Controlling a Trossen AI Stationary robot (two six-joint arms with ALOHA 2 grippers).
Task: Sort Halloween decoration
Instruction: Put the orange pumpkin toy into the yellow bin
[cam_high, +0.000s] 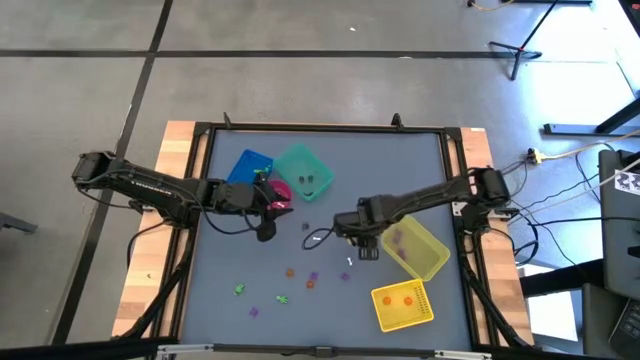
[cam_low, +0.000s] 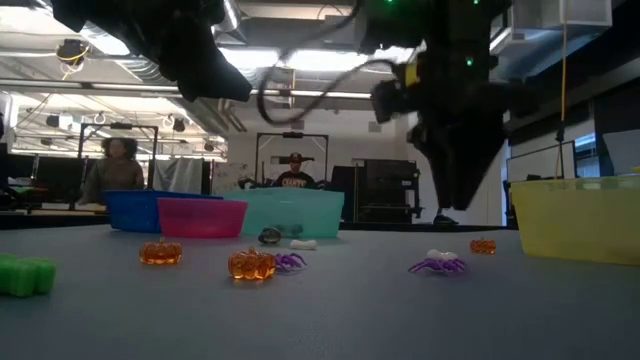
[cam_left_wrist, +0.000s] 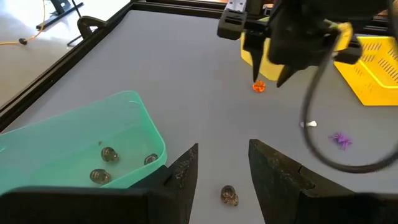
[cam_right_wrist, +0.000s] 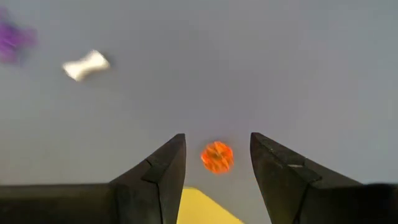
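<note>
Trinkets lie scattered mid-table. Right gripper (cam_right_wrist: 217, 163) hovers, fingers parted and empty, over an orange pumpkin (cam_right_wrist: 217, 156); white bone (cam_right_wrist: 86, 65) lies slantwise on bare mat. Left gripper (cam_left_wrist: 222, 171), parted and empty, is held high, short of a grey skull (cam_left_wrist: 229, 195) just beside the teal bin (cam_left_wrist: 149, 134).

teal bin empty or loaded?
Loaded. The left wrist view shows three dark grey trinkets inside the teal bin; a fourth lies outside on the table.

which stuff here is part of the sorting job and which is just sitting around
Job: dark grey trinket on the table beyond the open left gripper fingers; orange pumpkin between the open right gripper fingers; white bone; purple spider.
Also job: teal bin, yellow bin, pink bin.
</note>
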